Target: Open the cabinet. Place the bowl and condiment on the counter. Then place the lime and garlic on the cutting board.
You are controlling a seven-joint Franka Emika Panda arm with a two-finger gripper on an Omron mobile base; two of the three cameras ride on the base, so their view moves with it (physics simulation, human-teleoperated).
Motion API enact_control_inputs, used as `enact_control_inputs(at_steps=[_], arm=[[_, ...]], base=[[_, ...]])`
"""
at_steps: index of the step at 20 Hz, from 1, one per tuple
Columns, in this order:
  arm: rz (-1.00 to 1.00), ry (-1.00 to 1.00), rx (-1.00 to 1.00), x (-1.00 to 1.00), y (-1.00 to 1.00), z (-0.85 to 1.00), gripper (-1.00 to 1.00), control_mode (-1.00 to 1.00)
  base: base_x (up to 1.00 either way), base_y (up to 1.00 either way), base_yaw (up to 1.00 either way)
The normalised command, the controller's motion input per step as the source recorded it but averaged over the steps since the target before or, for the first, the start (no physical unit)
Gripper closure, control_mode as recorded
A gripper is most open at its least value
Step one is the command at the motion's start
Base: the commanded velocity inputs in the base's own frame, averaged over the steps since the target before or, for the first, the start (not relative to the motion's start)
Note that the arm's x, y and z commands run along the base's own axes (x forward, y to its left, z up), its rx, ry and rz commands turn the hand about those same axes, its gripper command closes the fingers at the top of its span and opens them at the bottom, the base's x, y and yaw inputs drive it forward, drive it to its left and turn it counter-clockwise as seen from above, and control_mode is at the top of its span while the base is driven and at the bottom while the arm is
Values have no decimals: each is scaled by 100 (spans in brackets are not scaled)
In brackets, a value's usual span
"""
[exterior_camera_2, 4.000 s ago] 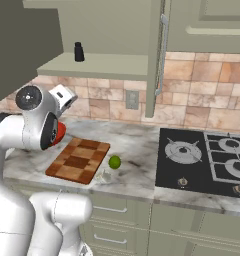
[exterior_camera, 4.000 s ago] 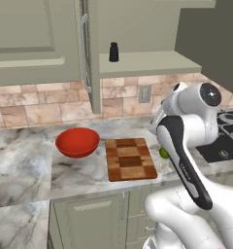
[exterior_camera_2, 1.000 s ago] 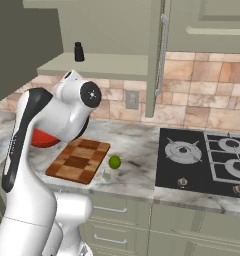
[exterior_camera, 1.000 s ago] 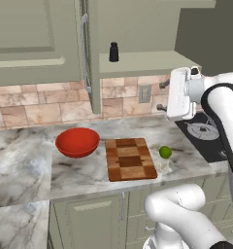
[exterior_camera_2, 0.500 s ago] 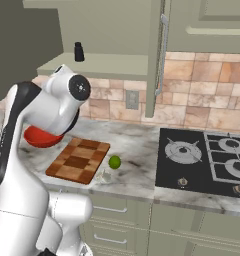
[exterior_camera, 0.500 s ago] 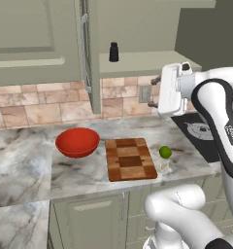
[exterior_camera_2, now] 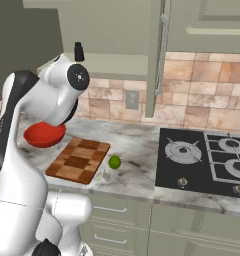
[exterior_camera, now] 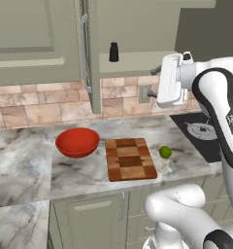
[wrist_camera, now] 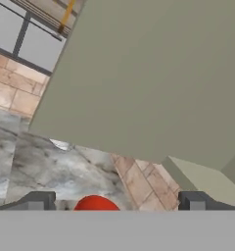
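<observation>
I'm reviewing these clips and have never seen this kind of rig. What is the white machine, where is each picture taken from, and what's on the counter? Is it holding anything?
It is a white robot arm on a mobile base in a rendered kitchen. Two pictures come from cameras on the base, behind the arm to its left and right; the third looks along its hand. On the marble counter sit a red bowl, a chequered cutting board, a lime and a small whitish garlic beside it. A black condiment bottle stands on the shelf of the cabinet, whose door is open. The end effector is open and holds nothing.
</observation>
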Motion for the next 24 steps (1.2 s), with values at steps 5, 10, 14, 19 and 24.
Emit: enact_control_inputs(at_steps=[5,10,14,19,24], arm=[[-1,0,7,1,9,22,-100,-100],[0,0,8,1,17,6,-100,-100],[0,0,8,4,18,0,-100,-100],[-1,0,7,6,6,6,-100,-100],[0,1,6,5,0,17,-100,-100]], base=[[0,0,0],[0,0,0],[0,0,0],[0,0,0],[0,0,0]])
